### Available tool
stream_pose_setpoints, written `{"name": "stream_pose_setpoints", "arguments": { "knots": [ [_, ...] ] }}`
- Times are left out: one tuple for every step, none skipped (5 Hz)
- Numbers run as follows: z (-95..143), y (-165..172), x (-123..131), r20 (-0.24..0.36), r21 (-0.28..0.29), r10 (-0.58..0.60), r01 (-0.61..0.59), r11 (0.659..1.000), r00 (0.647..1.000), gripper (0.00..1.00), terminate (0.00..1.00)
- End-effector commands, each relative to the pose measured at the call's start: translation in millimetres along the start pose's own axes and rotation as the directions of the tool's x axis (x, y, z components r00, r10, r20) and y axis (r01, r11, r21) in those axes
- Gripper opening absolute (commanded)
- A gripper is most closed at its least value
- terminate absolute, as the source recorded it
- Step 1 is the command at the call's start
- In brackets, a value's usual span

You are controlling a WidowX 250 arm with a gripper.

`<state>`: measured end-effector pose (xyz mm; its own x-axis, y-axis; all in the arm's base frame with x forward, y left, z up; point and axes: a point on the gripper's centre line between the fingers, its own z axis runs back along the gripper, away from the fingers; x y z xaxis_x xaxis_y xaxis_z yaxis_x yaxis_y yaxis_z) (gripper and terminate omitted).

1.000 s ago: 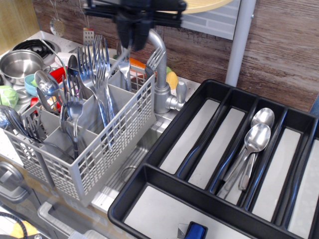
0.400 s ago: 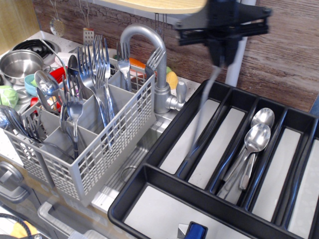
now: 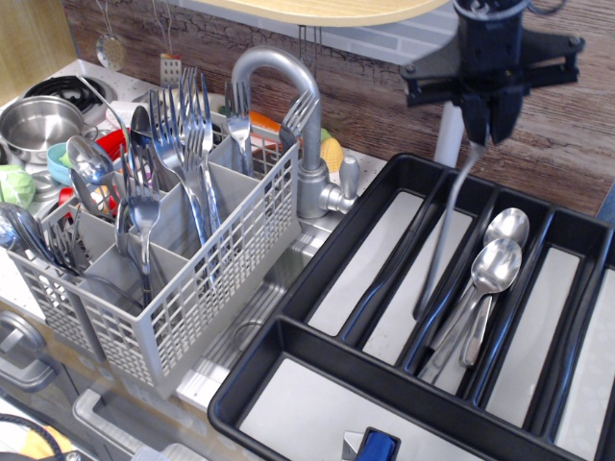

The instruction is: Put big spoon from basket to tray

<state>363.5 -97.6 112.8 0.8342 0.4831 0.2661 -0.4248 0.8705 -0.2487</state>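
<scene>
My gripper [image 3: 485, 133] hangs above the back of the black tray [image 3: 384, 379], shut on the head end of a big spoon [image 3: 444, 230]. The spoon is motion-blurred. It hangs down and slightly left, its lower end over the divider between the second and third long compartments. Two more big spoons [image 3: 492, 267] lie side by side in the third compartment. The grey grid basket [image 3: 221, 279] stands at the left, holding several forks [image 3: 187, 125] and spoons upright.
A grey faucet [image 3: 288, 86] rises between basket and tray. A steel pot [image 3: 38, 120] and coloured cups stand behind the basket at the far left. A blue object [image 3: 377, 447] lies in the tray's front cross compartment.
My gripper has moved right, from above the basket to above the tray, carrying the spoon with it. The basket and the spoons in the tray have not moved.
</scene>
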Motion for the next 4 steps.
{"name": "stream_pose_setpoints", "arguments": {
  "knots": [
    [2, -11, 12, 0.027, -0.085, -0.032, 0.035, 0.996, 0.999, 0.00, 0.00],
    [-13, -9, 10, 0.021, -0.145, -0.023, 0.026, 0.989, 1.000, 0.00, 0.00],
    [-27, -10, 7, 0.017, -0.196, -0.004, 0.007, 0.981, 1.000, 0.00, 0.00],
    [-44, -8, 5, 0.011, -0.221, -0.012, 0.014, 0.975, 1.000, 0.00, 1.00]
  ]
}}
